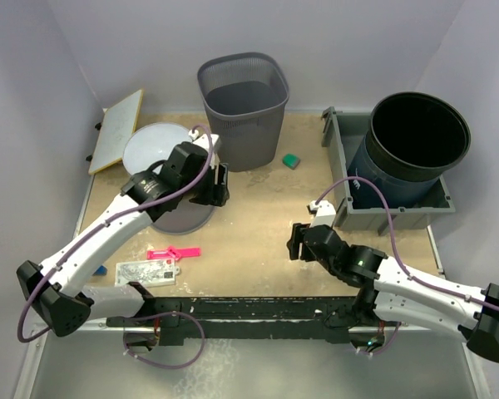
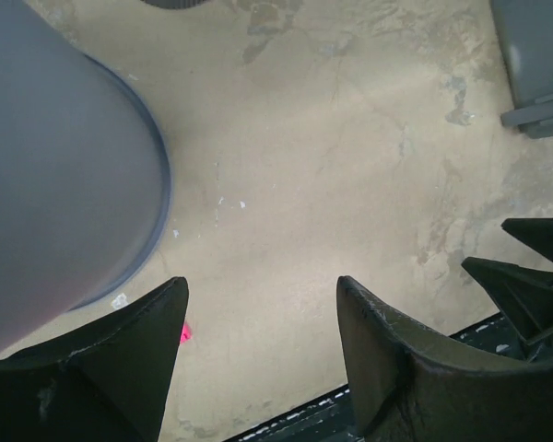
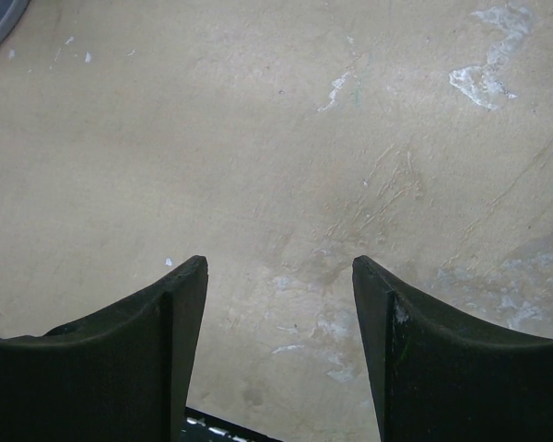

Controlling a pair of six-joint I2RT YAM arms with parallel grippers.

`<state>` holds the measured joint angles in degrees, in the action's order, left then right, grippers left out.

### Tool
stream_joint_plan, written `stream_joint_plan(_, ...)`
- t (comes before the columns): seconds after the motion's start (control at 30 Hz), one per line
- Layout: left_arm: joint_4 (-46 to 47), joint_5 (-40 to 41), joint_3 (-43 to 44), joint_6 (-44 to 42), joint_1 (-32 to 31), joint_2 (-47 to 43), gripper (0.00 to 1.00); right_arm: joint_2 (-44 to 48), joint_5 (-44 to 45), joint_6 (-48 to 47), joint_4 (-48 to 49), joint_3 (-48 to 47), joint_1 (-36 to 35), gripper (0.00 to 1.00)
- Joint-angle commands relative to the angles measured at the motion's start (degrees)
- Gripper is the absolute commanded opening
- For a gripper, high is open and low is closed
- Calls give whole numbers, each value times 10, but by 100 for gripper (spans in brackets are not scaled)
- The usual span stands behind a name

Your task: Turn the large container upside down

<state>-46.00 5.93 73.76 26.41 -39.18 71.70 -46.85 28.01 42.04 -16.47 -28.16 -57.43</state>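
A large pale grey round container [image 1: 156,154] stands on the table at the left, partly under my left arm. In the left wrist view it fills the left side [image 2: 55,166] with its darker rim down on the table. I cannot tell which way up it is. My left gripper [image 1: 219,184] is open and empty, just right of the container and not touching it [image 2: 261,281]. My right gripper [image 1: 295,241] is open and empty over bare table near the middle [image 3: 279,261].
A grey mesh basket [image 1: 243,108] stands at the back centre. A dark round bucket [image 1: 416,137] sits in a grey tray [image 1: 399,218] at the right. A green block [image 1: 292,160], a pink piece [image 1: 175,252], a card [image 1: 145,270] and a leaning board [image 1: 116,129] are around.
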Motion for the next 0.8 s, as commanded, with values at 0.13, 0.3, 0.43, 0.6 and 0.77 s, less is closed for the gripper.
stream_joint_plan(0.13, 91, -45, 44, 25, -1, -65, 62, -23, -21, -15, 120, -27, -1, 68)
stream_joint_plan(0.3, 190, -74, 85, 54, -1, -45, 62, -118, -48, -25, 181, -96, -1, 68)
stream_joint_plan(0.43, 194, -82, 152, 62, -2, 34, 60, -155, -69, -19, 194, -125, -2, 69)
stream_joint_plan(0.6, 177, 66, 241, 59, -1, 94, 60, -128, -60, -5, 197, -96, -1, 69)
stream_joint_plan(0.77, 127, 194, 338, 55, 1, 175, 60, -94, -45, 8, 161, -77, -1, 69)
